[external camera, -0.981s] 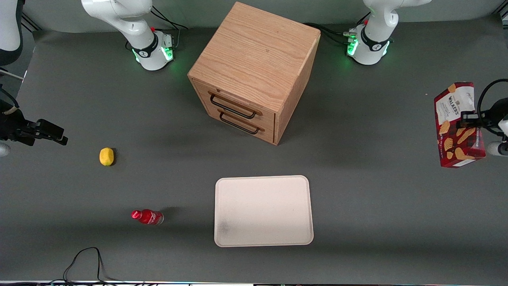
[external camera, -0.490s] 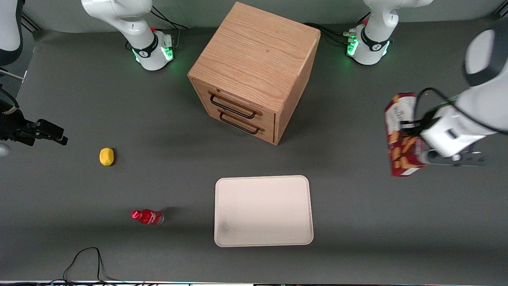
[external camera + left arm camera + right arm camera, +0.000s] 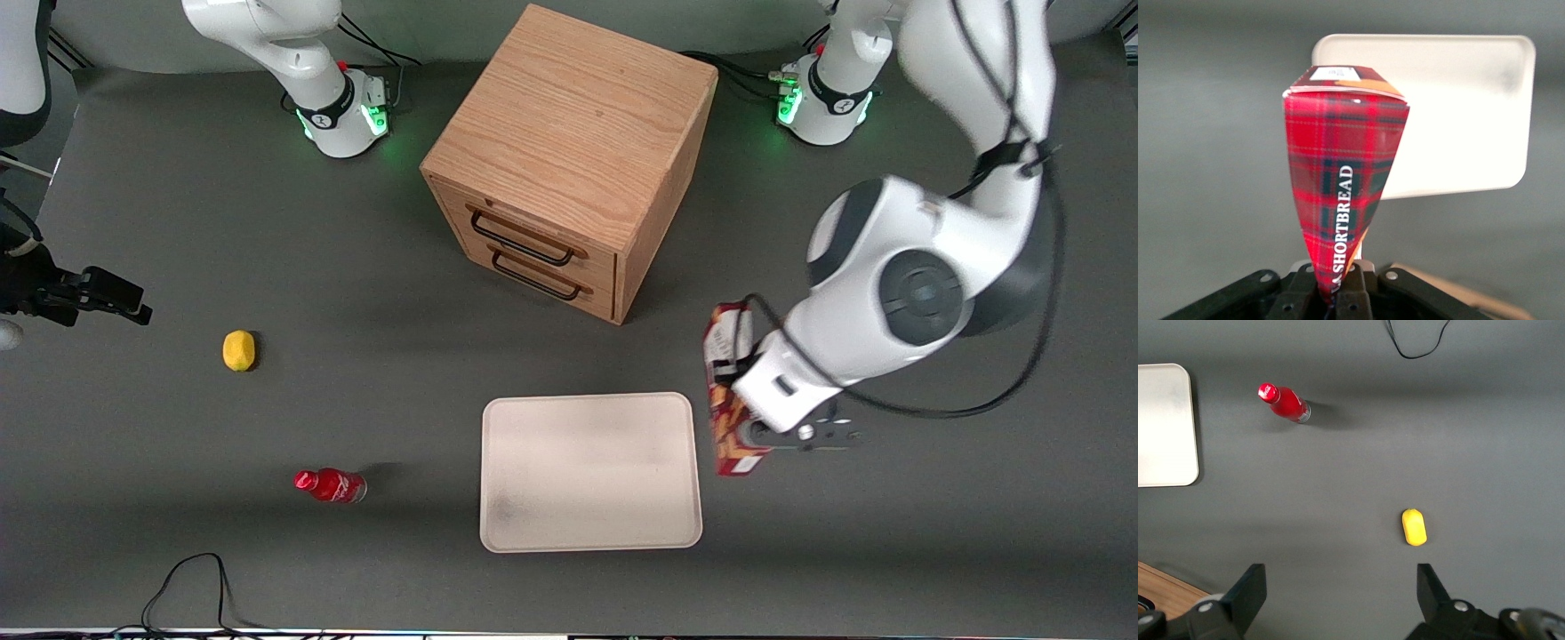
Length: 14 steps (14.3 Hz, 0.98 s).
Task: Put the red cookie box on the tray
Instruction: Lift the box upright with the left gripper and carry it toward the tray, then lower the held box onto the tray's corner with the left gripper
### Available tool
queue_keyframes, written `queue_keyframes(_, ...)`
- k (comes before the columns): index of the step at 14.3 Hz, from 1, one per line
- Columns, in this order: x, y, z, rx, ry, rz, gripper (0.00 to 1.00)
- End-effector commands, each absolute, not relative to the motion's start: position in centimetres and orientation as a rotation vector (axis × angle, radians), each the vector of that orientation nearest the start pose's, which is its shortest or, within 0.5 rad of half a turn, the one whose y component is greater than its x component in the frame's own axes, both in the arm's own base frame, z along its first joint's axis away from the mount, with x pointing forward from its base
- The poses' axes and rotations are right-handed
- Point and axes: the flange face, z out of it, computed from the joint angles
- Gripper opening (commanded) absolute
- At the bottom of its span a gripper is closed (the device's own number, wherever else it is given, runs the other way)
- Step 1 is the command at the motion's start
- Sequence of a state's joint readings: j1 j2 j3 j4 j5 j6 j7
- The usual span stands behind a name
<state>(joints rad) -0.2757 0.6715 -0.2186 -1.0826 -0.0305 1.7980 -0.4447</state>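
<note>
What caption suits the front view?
The claw carries the red cookie box in the air, just beside the tray.

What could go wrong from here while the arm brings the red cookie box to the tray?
1. The claw grips the red cookie box near the middle of one long narrow side, in the air just beside the tray, so the long box may swing or slip.
2. If it descends too early, the box's lower end might catch the tray's rim.
3. Released upright, the narrow box would probably topple.
</note>
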Motion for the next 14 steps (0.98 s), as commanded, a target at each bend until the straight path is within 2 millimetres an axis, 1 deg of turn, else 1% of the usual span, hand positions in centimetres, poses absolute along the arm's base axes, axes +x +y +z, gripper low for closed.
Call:
queue_keyframes(1, 69.6, -32.3, 39.8, -3.318, -0.14, 0.059, 0.0)
queue_keyframes(3, 70.7, -32.7, 36.9, -3.303, -0.363, 0.113, 0.0)
queue_keyframes(4, 70.7, -33.4, 35.4, -3.291, -0.401, 0.127, 0.0)
queue_keyframes(5, 70.9, -33.7, 33.6, -3.29, -0.41, 0.144, 0.0)
queue_keyframes(7, 71.7, -33.4, 31.4, -3.296, -0.457, 0.134, 0.0)
queue_keyframes(10, 72.5, -33.4, 29.3, -3.313, -0.499, 0.083, 0.0)
queue_keyframes(12, 72.5, -33.5, 28.5, -3.312, -0.499, 0.089, 0.0)
queue_keyframes(14, 72.5, -33.6, 27.1, -3.31, -0.502, 0.107, 0.0)
